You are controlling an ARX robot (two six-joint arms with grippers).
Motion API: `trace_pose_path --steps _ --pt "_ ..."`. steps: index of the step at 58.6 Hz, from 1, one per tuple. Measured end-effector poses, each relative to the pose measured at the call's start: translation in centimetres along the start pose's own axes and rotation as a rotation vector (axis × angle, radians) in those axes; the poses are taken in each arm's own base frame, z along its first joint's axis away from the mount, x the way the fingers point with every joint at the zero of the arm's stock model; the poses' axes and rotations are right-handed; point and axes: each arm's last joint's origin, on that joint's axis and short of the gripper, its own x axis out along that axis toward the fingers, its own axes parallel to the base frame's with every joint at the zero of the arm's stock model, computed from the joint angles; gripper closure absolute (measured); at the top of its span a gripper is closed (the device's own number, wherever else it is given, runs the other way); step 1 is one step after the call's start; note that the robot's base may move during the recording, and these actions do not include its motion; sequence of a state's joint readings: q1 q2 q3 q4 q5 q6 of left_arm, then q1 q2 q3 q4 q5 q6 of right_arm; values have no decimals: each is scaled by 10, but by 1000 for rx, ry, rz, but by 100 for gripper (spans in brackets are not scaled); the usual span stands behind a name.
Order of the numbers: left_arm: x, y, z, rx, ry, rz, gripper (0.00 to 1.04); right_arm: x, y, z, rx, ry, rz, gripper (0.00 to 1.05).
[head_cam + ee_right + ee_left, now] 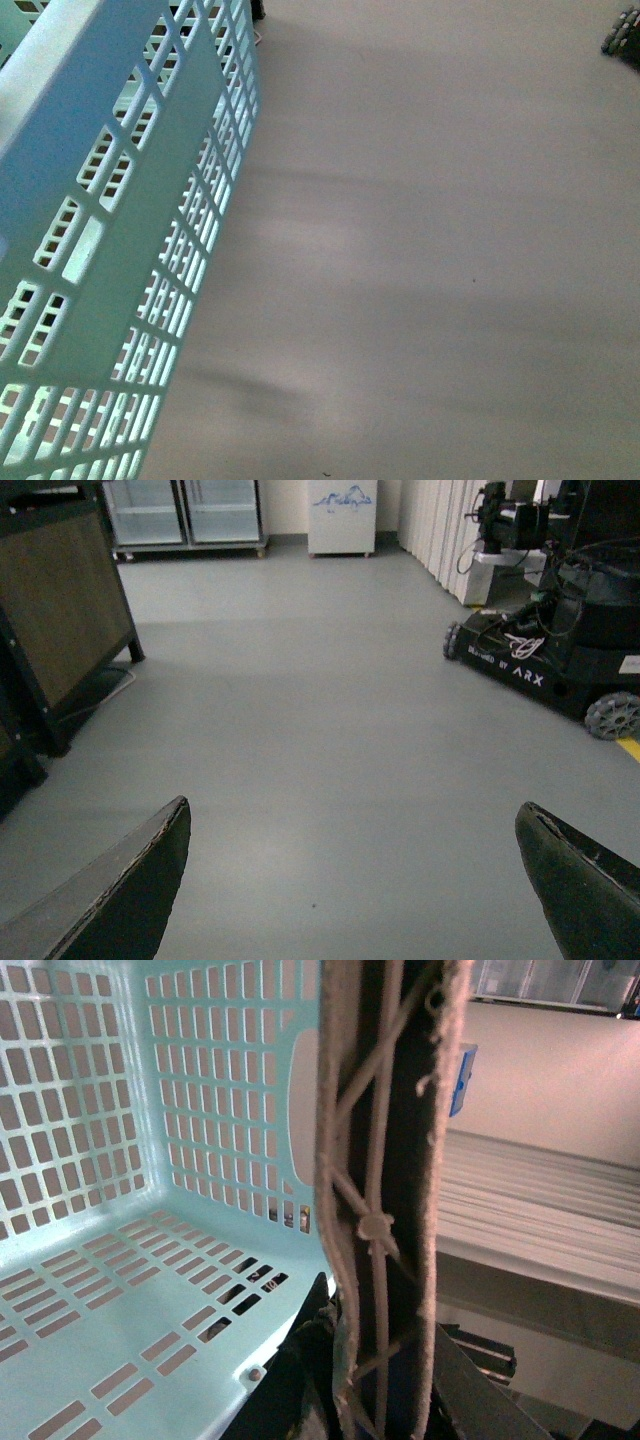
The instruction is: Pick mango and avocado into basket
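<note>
1. Basket: a pale teal rectangular plastic basket [150, 200] with slotted walls and floor. In the front view its long side wall is tilted, with the rim slanting up and away over the smooth grey floor [450, 250]. A soft shadow lies beside its lower edge.
2. Left gripper [375, 1360]: the wrist camera looks along the basket's brown lattice handle [380, 1160], a woven strap with frayed edges. The handle's long axis runs straight through the jaw gap. Dark fingers [300, 1360] press it from both sides, so the jaws look clamped on it.
3. The basket interior sits just to one side of the left jaws. It is glossy moulded plastic with a grid of rectangular slots on the walls and longer slots on the bottom.
4. Right gripper [352, 808]: jaws wide apart with only bare floor between them. Its two dark curved fingers [130, 900] have worn edges, and the arm is held low and aimed along the floor.
5. Beyond the right jaws:
   - a black wheeled ARX base [540, 660] off to one side
   - a dark-framed brown panel [60, 610] on the other side
   - glass-door cabinets [190, 510] far ahead
</note>
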State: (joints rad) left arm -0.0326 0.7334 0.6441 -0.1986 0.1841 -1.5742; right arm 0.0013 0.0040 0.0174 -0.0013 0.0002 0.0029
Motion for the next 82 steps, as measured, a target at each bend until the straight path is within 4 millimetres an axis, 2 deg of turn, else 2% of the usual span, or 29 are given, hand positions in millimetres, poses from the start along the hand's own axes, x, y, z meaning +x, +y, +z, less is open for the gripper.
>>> trace_pose_path --steps 82 --pt "0 -1 0 3 0 -4 96 0 0 0 0 0 0 9"
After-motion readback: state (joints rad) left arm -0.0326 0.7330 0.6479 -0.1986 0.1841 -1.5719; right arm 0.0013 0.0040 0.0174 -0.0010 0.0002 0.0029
